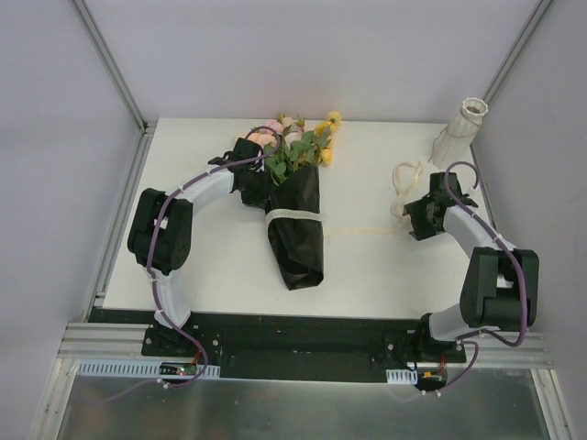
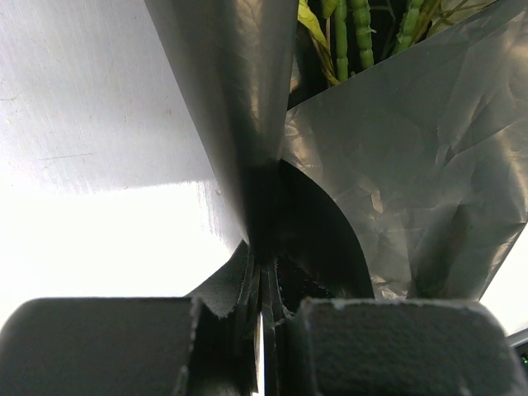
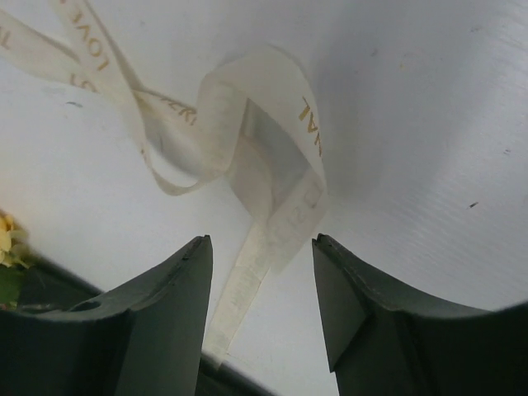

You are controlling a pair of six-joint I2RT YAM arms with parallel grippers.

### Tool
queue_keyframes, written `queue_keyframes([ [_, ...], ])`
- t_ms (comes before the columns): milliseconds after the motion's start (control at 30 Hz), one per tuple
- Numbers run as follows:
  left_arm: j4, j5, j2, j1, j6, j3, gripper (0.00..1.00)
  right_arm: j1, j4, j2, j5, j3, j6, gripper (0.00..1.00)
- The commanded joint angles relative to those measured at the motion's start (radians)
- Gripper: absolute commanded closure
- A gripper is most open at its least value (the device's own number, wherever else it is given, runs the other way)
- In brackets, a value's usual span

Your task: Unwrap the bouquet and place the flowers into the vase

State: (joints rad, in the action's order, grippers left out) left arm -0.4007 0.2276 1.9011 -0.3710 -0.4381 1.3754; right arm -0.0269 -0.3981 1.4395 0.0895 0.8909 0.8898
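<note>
- The white table carries the bouquet, with the vase well apart.
- Clenched on the black wrap, the left gripper anchors it.
- The right gripper gapes, and the ribbon lies loose between its jaws.

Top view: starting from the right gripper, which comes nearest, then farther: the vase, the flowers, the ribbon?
1. ribbon, right beside the right gripper.
2. vase, back right corner.
3. flowers, across the table, back centre.
</note>
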Motion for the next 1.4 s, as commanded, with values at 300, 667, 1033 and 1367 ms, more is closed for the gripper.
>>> queue_keyframes([
  [300, 0.011, 0.018, -0.053, 0.012, -0.013, -0.007, 1.00, 0.027, -0.055, 0.211, 0.039, 0.134, 0.144, 0.44],
  [667, 0.014, 0.012, -0.066, 0.014, -0.010, -0.007, 1.00, 0.025, -0.059, 0.300, 0.035, 0.172, 0.143, 0.78],
  [1033, 0.008, -0.017, -0.060, 0.030, -0.002, -0.022, 1.00, -0.146, -0.005, -0.123, 0.211, 0.161, -0.135, 1.00],
  [1367, 0.007, -0.056, -0.053, 0.032, -0.010, -0.024, 1.00, -0.203, 0.108, -0.327, 0.354, 0.425, -0.458, 1.00],
])
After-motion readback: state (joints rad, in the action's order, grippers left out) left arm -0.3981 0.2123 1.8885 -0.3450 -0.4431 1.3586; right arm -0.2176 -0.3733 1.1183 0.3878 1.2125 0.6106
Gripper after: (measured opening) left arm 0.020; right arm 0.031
